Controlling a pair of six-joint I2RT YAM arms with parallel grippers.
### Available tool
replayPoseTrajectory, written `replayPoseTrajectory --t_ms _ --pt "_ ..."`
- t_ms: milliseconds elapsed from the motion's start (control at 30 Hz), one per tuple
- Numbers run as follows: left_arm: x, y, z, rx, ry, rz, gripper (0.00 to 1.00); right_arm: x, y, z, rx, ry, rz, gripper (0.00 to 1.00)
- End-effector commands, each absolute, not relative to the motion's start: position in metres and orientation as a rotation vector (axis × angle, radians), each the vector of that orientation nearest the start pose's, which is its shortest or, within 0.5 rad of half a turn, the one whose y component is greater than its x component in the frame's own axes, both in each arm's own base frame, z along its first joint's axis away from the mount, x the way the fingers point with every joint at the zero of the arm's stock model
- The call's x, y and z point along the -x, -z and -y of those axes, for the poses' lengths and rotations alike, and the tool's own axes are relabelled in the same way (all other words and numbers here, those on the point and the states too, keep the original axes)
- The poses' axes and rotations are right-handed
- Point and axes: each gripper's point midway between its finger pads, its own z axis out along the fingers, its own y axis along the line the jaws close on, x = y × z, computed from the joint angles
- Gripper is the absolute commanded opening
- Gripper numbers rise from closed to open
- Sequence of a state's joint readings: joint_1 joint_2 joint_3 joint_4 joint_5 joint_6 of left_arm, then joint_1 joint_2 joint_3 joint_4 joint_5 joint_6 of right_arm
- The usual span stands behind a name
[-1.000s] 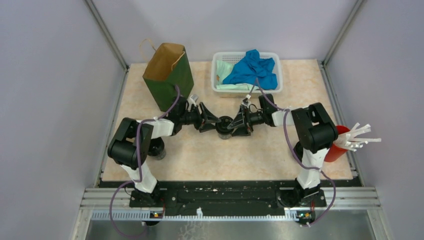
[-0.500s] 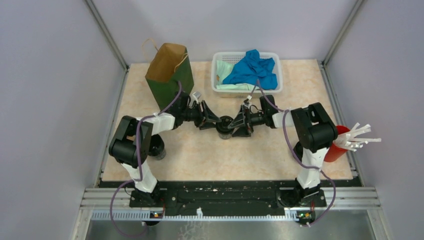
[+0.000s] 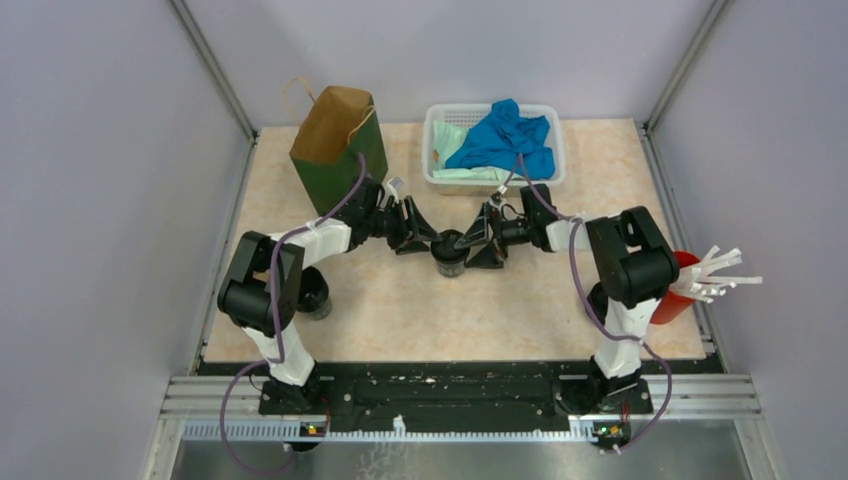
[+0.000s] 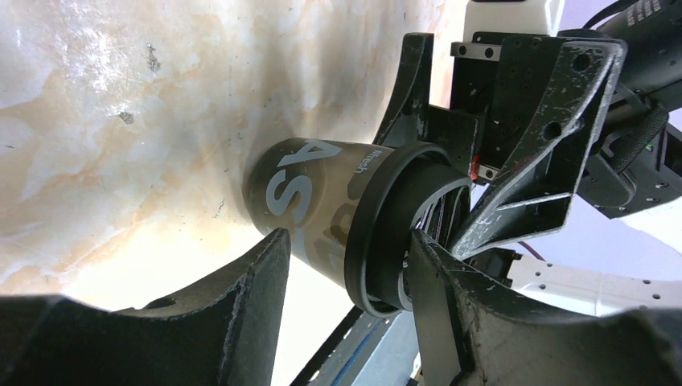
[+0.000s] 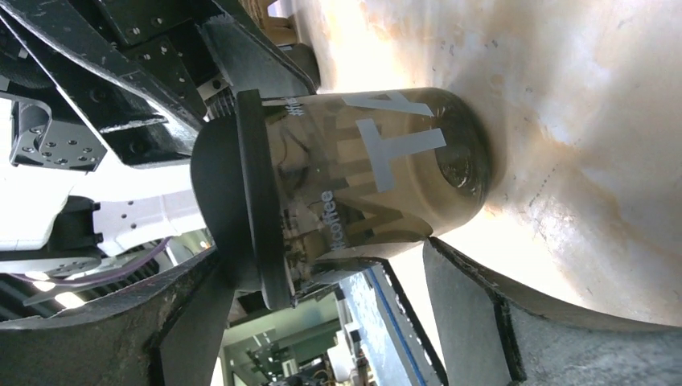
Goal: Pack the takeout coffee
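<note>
A black takeout coffee cup [image 3: 450, 253] with a black lid stands upright mid-table. My left gripper [image 3: 425, 240] reaches it from the left and my right gripper [image 3: 475, 245] from the right. In the left wrist view the cup [image 4: 314, 201] sits just beyond the left gripper [image 4: 346, 241], whose jaws are spread wide, one by the cup's base and one by the lid. In the right wrist view the cup [image 5: 362, 177] sits the same way at the open right gripper [image 5: 322, 253]. A second black cup [image 3: 313, 295] stands by the left arm's base.
A green and brown paper bag [image 3: 335, 150] stands open at the back left, just behind the left arm. A white basket [image 3: 437, 150] with a blue cloth sits at the back centre. A red cup with white sticks [image 3: 672, 290] stands at the right edge.
My left arm has barely moved and its fingers sit no closer to the cup. The right gripper has shifted a little. The cup has stayed in place.
</note>
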State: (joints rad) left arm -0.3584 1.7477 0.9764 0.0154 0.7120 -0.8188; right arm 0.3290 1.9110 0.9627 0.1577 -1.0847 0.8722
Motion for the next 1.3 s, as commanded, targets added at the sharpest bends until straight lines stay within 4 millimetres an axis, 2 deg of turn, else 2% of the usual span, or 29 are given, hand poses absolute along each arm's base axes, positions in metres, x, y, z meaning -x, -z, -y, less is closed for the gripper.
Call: replayPoseTrajectory --t_ms 0,67,100,200,233,300,400,500,600,700,833,1100,1267 --pt "-0.296 -0.029 0.242 0.249 1.061 -2.753 0.61 -0.299 -0.073 -0.284 -0.084 -1.827 -2.504 0.8" --pt "-0.293 -0.025 0.241 0.259 1.06 -2.757 0.61 -0.294 -0.052 -0.282 -0.143 -1.816 -2.542 0.67" --pt "-0.289 -0.02 0.24 0.27 1.06 -2.764 0.61 -0.291 -0.038 -0.281 -0.171 -1.803 -2.565 0.65" --pt "-0.279 -0.005 0.234 0.304 1.027 -2.79 0.6 -0.277 -0.001 -0.27 -0.222 -1.717 -2.621 0.66" --pt "-0.275 -0.002 0.233 0.306 1.036 -2.796 0.6 -0.271 0.005 -0.268 -0.225 -1.717 -2.644 0.66" --pt "-0.274 -0.006 0.235 0.295 1.054 -2.791 0.6 -0.269 -0.003 -0.267 -0.192 -1.73 -2.628 0.65" --pt "-0.284 -0.023 0.237 0.249 1.05 -2.742 0.61 -0.283 -0.032 -0.267 -0.103 -1.657 -2.607 0.7" --pt "-0.296 -0.042 0.242 0.192 1.061 -2.702 0.62 -0.293 -0.067 -0.273 -0.017 -1.685 -2.549 0.79" --pt "-0.301 -0.051 0.244 0.17 1.066 -2.696 0.64 -0.289 -0.088 -0.28 0.077 -1.697 -2.539 0.9" --pt "-0.3 -0.056 0.248 0.174 1.099 -2.684 0.65 -0.278 -0.091 -0.286 0.147 -1.697 -2.566 0.93" --pt "-0.298 -0.057 0.25 0.169 1.104 -2.685 0.65 -0.268 -0.09 -0.287 0.138 -1.71 -2.579 0.91" --pt "-0.301 -0.075 0.255 0.159 1.131 -2.653 0.67 -0.271 -0.113 -0.283 0.082 -1.644 -2.577 0.95" --pt "-0.305 -0.092 0.259 0.141 1.158 -2.621 0.78 -0.265 -0.12 -0.281 0.001 -1.639 -2.598 0.96"
